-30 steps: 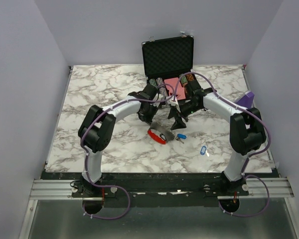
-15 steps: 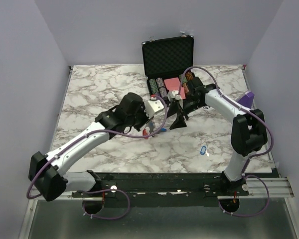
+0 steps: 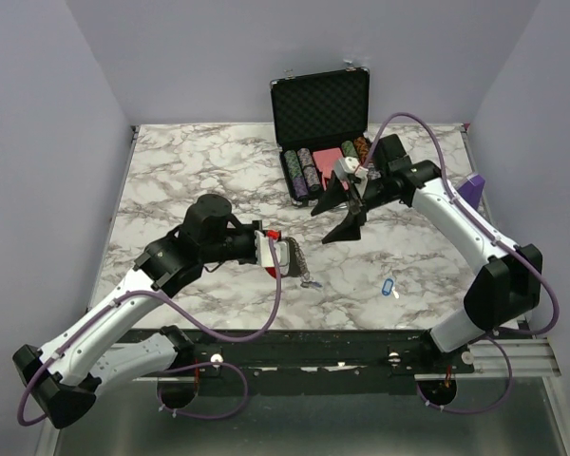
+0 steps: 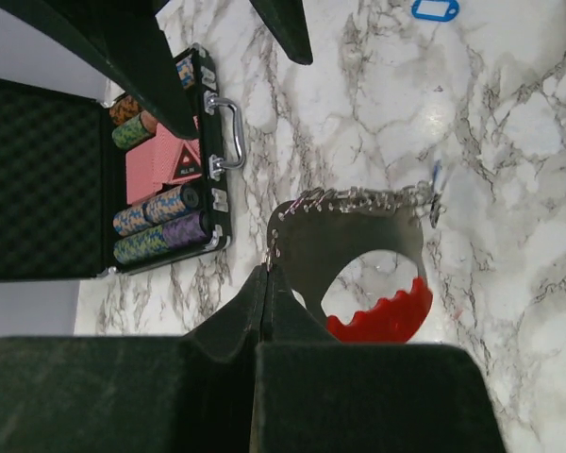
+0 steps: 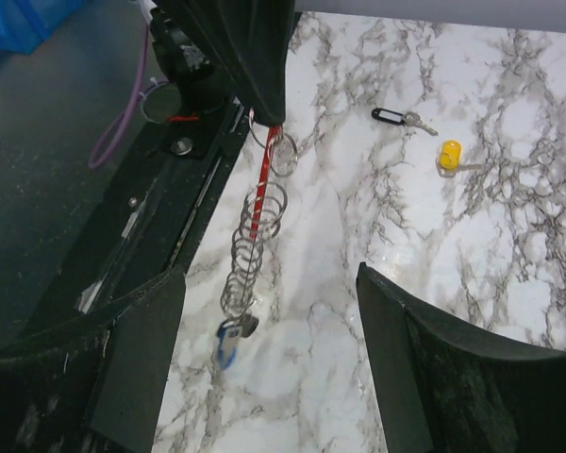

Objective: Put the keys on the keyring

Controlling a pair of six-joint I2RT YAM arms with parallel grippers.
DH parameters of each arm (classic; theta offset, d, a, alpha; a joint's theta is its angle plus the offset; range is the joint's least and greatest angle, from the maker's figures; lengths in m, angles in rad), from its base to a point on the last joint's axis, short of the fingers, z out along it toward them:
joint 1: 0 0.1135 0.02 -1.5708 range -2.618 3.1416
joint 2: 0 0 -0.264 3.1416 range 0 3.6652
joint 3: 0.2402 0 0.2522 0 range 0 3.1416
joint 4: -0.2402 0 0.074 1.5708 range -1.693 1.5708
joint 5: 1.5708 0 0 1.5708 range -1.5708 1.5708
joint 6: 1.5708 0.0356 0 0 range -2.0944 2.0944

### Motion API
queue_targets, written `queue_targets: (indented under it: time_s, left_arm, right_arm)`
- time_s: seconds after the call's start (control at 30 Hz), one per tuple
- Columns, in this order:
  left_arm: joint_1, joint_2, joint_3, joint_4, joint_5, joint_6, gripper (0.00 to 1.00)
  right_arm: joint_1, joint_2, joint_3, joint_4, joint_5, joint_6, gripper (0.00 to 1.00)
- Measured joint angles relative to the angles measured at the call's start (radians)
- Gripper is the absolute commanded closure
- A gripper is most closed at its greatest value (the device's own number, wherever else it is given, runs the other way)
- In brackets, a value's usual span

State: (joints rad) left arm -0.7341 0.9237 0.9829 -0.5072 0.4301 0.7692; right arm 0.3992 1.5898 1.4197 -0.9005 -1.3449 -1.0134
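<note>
The keyring (image 3: 283,255), red and silver, sits just below the centre of the top view. The left gripper (image 3: 269,249) pinches it at its edge, jaws fully closed on it. A chain of small rings (image 5: 255,241) dangles from it, with a blue-tagged key (image 5: 228,344) at the end. A light blue-tagged key (image 3: 389,286) lies on the marble table (image 3: 171,171) at lower right. Upper right of centre, the right gripper (image 3: 340,217) gapes wide and empty beside the open chip case (image 3: 321,109).

The case (image 3: 320,106) sits at the table's (image 3: 190,171) back, the keyring (image 3: 283,255) in front, a key (image 3: 389,286) to the keyring's right.
</note>
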Motion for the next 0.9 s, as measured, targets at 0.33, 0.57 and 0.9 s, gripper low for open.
queue_targets:
  time_s: [0.33,0.57,0.9]
  left_arm:
    - [-0.008,0.011,0.000,-0.019,0.110,0.037,1.00]
    - [-0.016,0.012,-0.017,0.026,0.138,-0.089,1.00]
    - [-0.016,0.052,-0.025,0.077,0.146,-0.372,1.00]
  right_arm:
    - [0.100,-0.041,-0.092,0.176,0.005,0.183,0.23]
    - [0.192,-0.047,-0.110,0.229,0.033,0.238,0.36]
    - [0.217,-0.048,-0.110,0.259,0.081,0.281,0.50]
